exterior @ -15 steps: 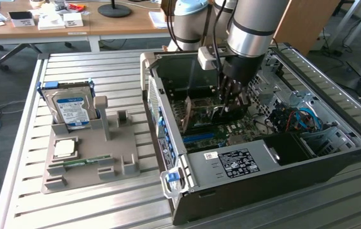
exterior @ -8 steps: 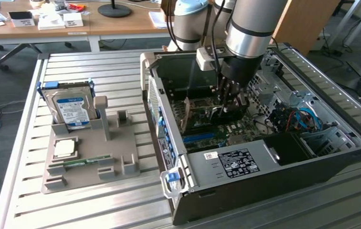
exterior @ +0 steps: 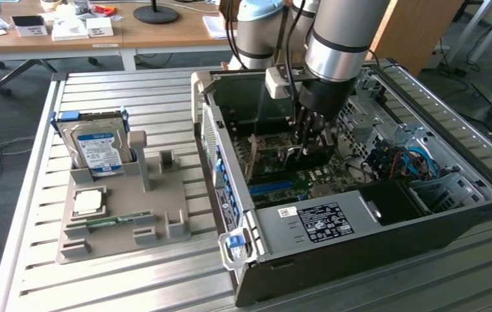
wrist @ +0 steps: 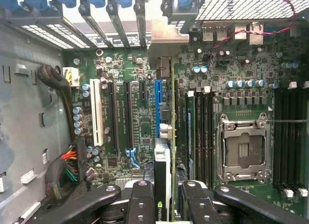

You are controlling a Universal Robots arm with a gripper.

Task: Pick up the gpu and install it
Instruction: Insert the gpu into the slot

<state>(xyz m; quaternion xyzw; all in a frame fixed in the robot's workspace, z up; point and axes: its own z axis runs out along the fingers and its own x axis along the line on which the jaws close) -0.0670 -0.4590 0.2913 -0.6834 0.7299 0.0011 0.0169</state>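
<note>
The gpu (wrist: 163,185) is seen edge-on in the wrist view, a thin black and green card whose metal bracket (wrist: 166,40) reaches the case's rear slots. My gripper (wrist: 166,207) is shut on it, with one black finger (wrist: 140,200) on each side. The card stands upright right beside the blue slot (wrist: 158,101) of the motherboard. In the exterior view my gripper (exterior: 310,146) reaches down inside the open computer case (exterior: 359,227), with the gpu (exterior: 276,156) below it close to the board.
A grey parts holder (exterior: 120,244) on the slatted table beside the case carries a hard drive (exterior: 98,146), a CPU (exterior: 88,201) and a RAM stick (exterior: 116,221). On the board are an open CPU socket (wrist: 241,147), a white slot (wrist: 99,113) and a cable bundle (wrist: 67,171).
</note>
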